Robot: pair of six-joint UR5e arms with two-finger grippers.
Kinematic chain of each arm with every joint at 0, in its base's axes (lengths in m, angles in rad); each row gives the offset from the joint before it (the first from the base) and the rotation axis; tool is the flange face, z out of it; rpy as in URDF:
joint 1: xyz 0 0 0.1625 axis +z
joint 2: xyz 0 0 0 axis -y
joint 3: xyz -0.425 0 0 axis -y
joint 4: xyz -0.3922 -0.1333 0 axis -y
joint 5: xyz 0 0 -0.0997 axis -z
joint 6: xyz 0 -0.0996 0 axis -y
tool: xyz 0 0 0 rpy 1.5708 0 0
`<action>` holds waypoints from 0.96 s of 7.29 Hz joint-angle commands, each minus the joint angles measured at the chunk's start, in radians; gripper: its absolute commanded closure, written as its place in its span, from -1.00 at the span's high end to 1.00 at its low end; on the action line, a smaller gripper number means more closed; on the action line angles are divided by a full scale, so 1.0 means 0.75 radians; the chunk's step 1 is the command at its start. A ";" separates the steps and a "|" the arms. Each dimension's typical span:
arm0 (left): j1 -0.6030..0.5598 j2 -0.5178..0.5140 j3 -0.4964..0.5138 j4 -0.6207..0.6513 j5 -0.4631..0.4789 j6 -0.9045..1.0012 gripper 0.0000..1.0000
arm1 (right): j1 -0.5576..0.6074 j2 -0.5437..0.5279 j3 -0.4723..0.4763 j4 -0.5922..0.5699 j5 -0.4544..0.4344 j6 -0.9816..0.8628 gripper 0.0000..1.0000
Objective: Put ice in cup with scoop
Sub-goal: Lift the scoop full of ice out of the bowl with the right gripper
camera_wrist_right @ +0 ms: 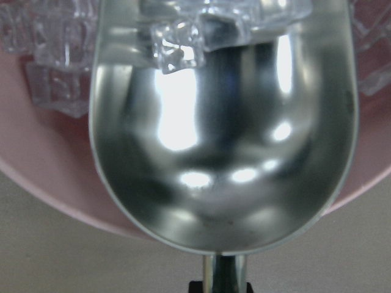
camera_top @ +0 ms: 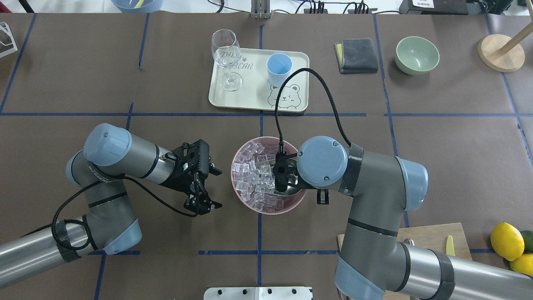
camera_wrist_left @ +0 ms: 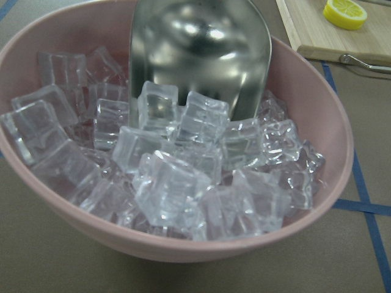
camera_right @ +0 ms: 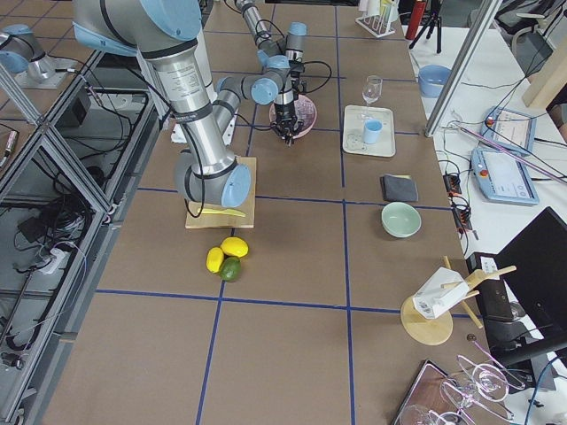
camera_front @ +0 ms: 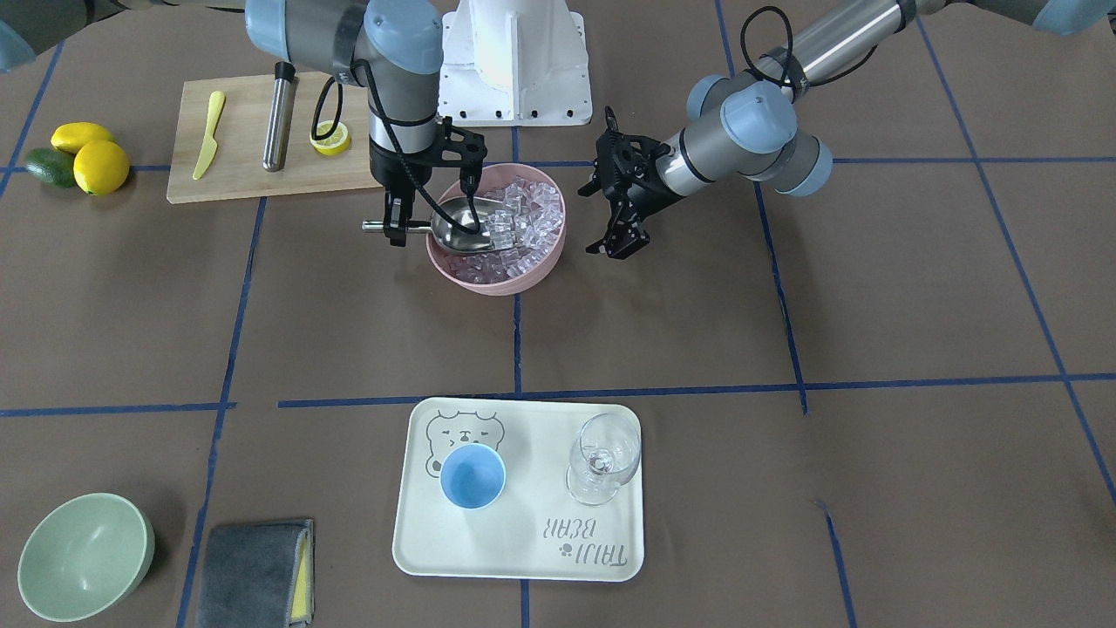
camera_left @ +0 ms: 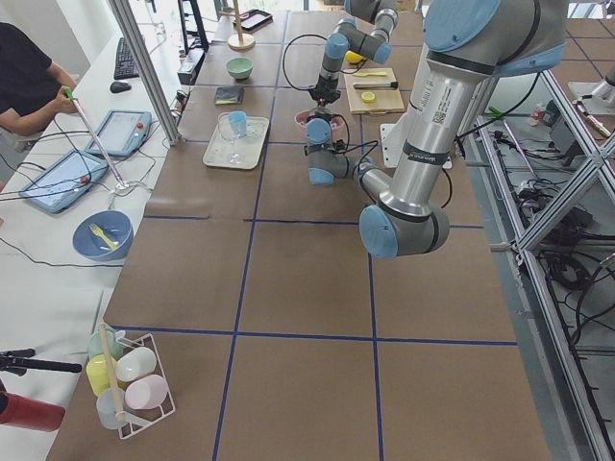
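Ice [camera_front: 523, 218] fills a pink bowl [camera_front: 497, 286] that sits between the two sets of fingers. The scoop [camera_front: 462, 228] lies low in this bowl, its open mouth nosed against the cubes and its short handle pointing out over the rim. The right fingers [camera_front: 398, 228] are closed on that handle just outside the bowl. In the right wrist view the trough is almost bare, with only a few cubes at its lip, so the load appears not yet taken. The left fingers [camera_top: 199, 201] hang spread and empty just beside the bowl on its other side, touching nothing. The cup [camera_front: 472, 478] stands upright on a tray [camera_front: 523, 558], well apart from both sets of fingers and further from the robot across the counter [camera_front: 697, 331], beside a wine glass [camera_front: 603, 458]. Its interior shows no ice. Judged progress: the scoop is grasped and entered. Filling, lifting, carrying to the cup and tipping remain.
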 commanded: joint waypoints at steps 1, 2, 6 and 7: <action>0.000 0.000 -0.001 0.002 0.000 0.000 1.00 | 0.045 -0.006 0.026 0.021 0.086 0.000 -1.00; -0.009 0.000 -0.001 0.002 0.000 0.000 1.00 | 0.072 -0.016 0.060 0.021 0.133 -0.002 -1.00; -0.031 0.002 -0.003 0.004 -0.004 0.000 1.00 | 0.213 -0.016 0.132 0.024 0.333 -0.004 -1.00; -0.070 0.049 -0.015 0.007 -0.006 0.000 1.00 | 0.274 -0.014 0.149 0.024 0.407 -0.004 -1.00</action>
